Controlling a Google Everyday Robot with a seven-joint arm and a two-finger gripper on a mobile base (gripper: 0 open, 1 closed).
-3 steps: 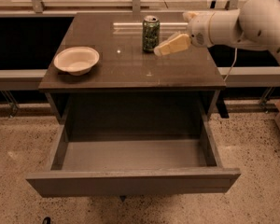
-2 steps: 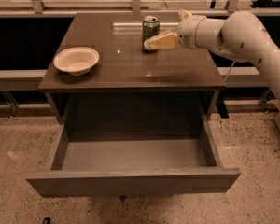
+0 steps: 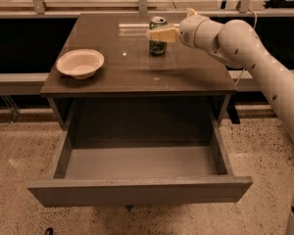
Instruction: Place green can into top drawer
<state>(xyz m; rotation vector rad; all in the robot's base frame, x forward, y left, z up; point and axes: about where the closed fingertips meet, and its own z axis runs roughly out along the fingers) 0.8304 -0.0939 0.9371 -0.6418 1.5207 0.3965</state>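
Though the drawer [image 3: 137, 163] is open, the can [image 3: 157, 46] stands on the table [image 3: 112, 75]. Gripper [image 3: 156, 34] at it; not gripping it.

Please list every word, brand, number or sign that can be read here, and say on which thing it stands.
Nothing can be read.
green can: pale markings on the body, too blurred to read.
gripper, at the can's upper part: no text.
cream bowl, table, top drawer: no text.
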